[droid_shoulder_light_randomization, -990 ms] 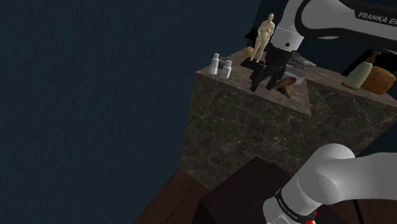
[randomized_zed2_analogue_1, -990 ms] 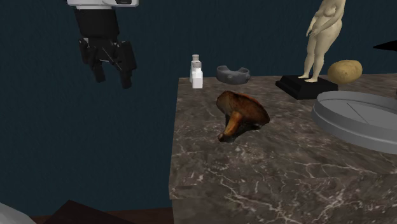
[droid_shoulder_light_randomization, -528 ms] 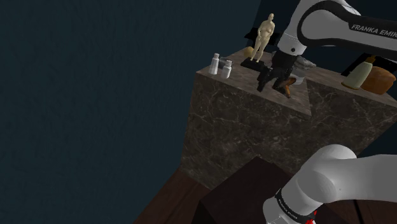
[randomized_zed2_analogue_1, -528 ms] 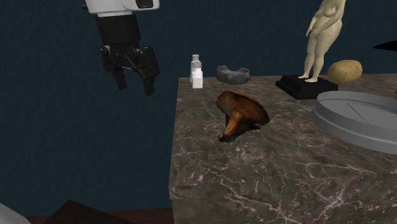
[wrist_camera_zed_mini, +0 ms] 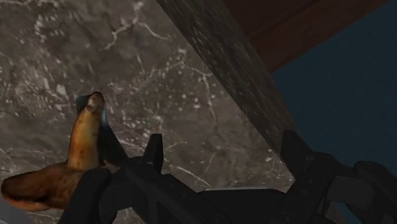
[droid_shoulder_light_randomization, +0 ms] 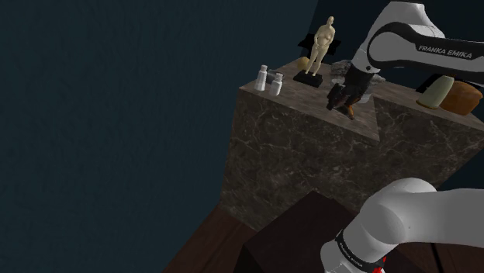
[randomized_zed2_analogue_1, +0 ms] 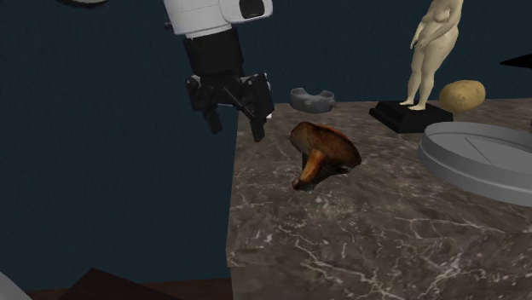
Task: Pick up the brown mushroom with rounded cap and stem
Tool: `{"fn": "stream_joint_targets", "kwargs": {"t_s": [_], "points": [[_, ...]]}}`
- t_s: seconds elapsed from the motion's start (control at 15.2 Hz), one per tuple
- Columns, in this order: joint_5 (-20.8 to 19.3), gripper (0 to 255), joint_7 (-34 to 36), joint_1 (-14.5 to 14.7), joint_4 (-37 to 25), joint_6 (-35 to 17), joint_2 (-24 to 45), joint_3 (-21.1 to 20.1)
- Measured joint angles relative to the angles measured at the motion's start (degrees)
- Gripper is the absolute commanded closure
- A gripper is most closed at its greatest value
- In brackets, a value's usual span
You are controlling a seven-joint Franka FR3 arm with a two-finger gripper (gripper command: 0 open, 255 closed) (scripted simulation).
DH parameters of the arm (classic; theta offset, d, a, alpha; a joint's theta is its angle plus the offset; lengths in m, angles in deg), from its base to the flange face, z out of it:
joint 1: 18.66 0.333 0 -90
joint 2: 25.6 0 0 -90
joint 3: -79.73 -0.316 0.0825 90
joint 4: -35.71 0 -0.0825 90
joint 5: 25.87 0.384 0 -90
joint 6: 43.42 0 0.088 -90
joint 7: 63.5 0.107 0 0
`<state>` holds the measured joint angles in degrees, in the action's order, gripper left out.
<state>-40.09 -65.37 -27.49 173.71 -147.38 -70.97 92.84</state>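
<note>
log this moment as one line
gripper: open, over counter edge | mushroom: lying on counter, unheld, beside gripper | step: grasp not yet done

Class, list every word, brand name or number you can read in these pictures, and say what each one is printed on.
"FRANKA EMIKA": pale letters on the dark stripe of the arm, on its upper link, in the shoulder view.
Pale lettering on the black band around the arm's lower joint: too small to read.
The white bottles and the statuette: no readable label.

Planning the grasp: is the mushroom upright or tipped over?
Tipped: the mushroom lies on the counter, stem slanting sideways.
</note>
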Motion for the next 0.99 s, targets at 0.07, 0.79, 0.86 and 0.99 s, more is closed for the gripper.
{"fn": "stream_joint_targets", "kwargs": {"t_s": [0.07, 0.79, 0.86, 0.99], "points": [[-1.0, 0, -0.8, -0.6, 0.1, -1.2, 0.3, 1.1], [-8.2, 0, -6.4, -4.8, -0.3, -13.1, 4.6, 10.2], [-8.4, 0, -6.3, -4.9, 0.5, -13.9, 4.7, 10.4], [-8.8, 0, -6.1, -5.1, 2.0, -15.5, 4.7, 10.8]]}}
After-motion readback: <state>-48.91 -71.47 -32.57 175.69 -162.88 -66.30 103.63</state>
